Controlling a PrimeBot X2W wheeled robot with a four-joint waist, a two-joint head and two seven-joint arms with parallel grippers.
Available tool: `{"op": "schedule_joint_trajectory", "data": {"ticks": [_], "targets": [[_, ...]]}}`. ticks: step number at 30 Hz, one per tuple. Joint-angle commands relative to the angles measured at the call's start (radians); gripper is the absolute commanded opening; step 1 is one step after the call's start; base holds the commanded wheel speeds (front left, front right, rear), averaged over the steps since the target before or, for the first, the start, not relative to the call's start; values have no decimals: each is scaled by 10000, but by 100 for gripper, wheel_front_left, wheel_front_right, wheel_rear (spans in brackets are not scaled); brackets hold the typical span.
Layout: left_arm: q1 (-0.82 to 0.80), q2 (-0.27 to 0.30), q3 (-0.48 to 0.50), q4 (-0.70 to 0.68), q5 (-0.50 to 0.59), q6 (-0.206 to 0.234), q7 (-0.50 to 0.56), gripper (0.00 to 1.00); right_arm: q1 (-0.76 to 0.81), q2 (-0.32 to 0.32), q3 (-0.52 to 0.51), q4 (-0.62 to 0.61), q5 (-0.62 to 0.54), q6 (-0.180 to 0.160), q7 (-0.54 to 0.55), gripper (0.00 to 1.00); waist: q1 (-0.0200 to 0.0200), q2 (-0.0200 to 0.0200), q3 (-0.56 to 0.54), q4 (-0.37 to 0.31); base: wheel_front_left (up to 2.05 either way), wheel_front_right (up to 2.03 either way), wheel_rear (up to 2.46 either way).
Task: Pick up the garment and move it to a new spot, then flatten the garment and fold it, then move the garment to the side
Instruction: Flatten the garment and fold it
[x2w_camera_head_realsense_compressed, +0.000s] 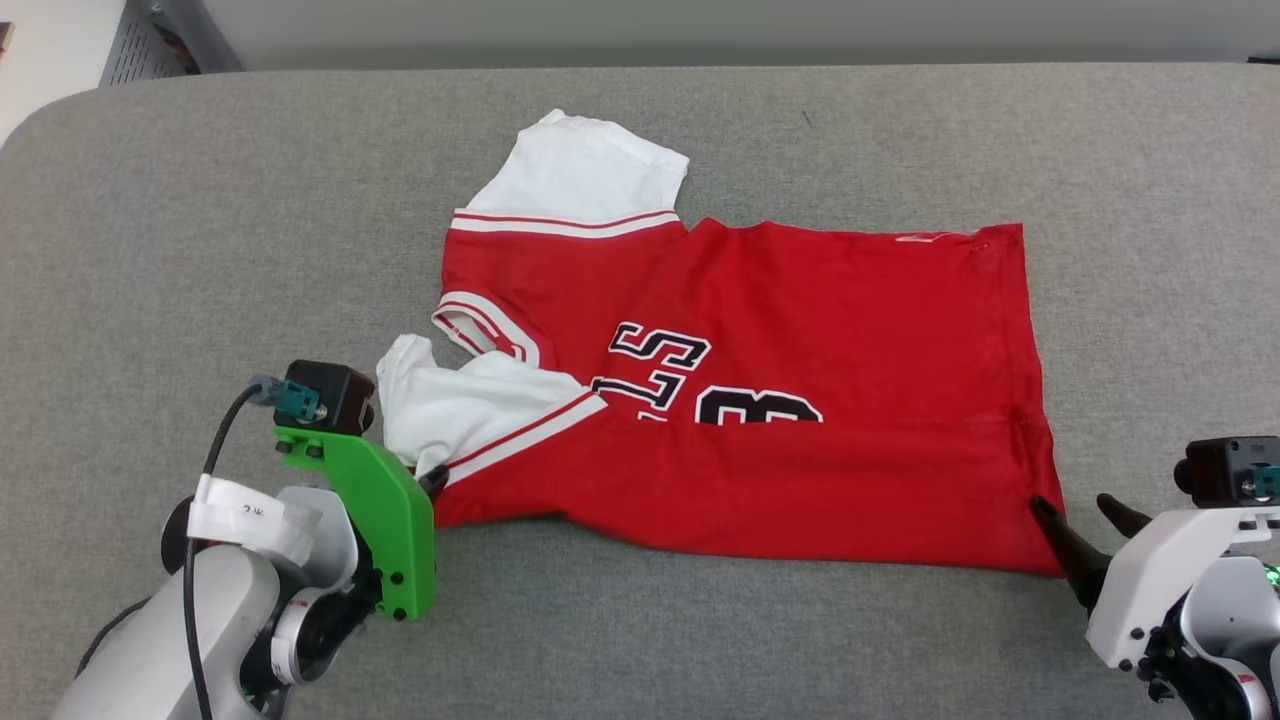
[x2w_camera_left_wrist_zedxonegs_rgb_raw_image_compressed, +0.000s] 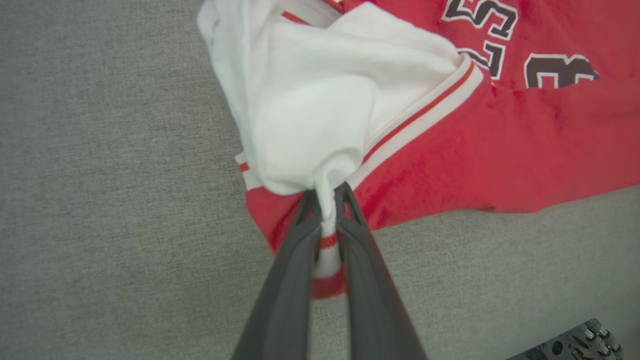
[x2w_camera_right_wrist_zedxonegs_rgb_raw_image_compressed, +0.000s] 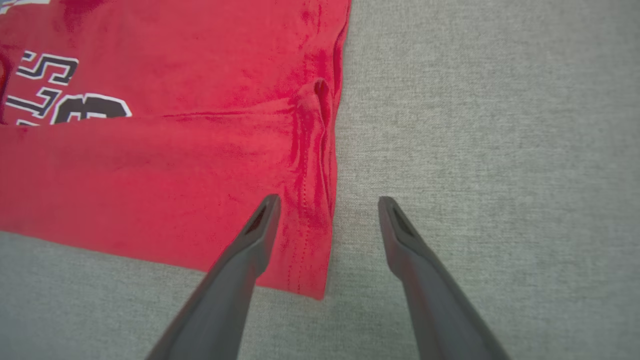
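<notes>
a: from the left, then. left gripper (x2w_camera_left_wrist_zedxonegs_rgb_raw_image_compressed: 327, 200) clamped on a bunched bit of the garment (x2w_camera_head_realsense_compressed: 800, 300), with white sleeve (x2w_camera_left_wrist_zedxonegs_rgb_raw_image_compressed: 310, 115) cloth and striped trim pinched tight at the near left corner.

b: lying where, exactly?

a: spread on the grey padded surface (x2w_camera_head_realsense_compressed: 200, 200), collar end left, hem right. near long edge already turned over, half covering the print (x2w_camera_head_realsense_compressed: 700, 385). far sleeve (x2w_camera_head_realsense_compressed: 590, 170) splayed flat, near one crumpled.

b: and over on the right?

a: right gripper (x2w_camera_right_wrist_zedxonegs_rgb_raw_image_compressed: 328, 200) wide open, holding nothing, astride the near hem corner (x2w_camera_right_wrist_zedxonegs_rgb_raw_image_compressed: 310, 250). one side over red cloth, the other over bare grey. touching or not, hard to tell.

b: mid-fold, by the look of it. best way on?

a: lower the right and close on that corner through both layers, not just the top one. then lift both ends level and together, with light tension across to stop the middle sagging. carry toward the far edge and lay down square. worth tucking the crumpled sleeve inside first, or risk a lump in the fold.
</notes>
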Motion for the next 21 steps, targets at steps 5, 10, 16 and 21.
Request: {"op": "schedule_joint_trajectory", "data": {"ticks": [5, 10, 16, 21], "targets": [[78, 104, 52, -556, 248, 215, -106, 0, -514, -219, 569, 188, 169, -9, 638, 100, 0, 0, 297, 155, 0, 0, 0], [-19, 44, 31, -740, 321, 266, -172, 0, -773, -403, 1113, 836, 261, -9, 1072, 100, 0, 0, 475, 301, 0, 0, 0], [76, 14, 65, -745, 307, 311, -330, 0, -680, -486, 1582, 1296, 436, -9, 1629, 11, 0, 0, 507, 360, 0, 0, 0], [213, 53, 42, -739, 311, 291, -430, 0, -840, -585, 1594, 1290, 425, -9, 1629, 0, 0, 0, 289, 325, 0, 0, 0]]}}
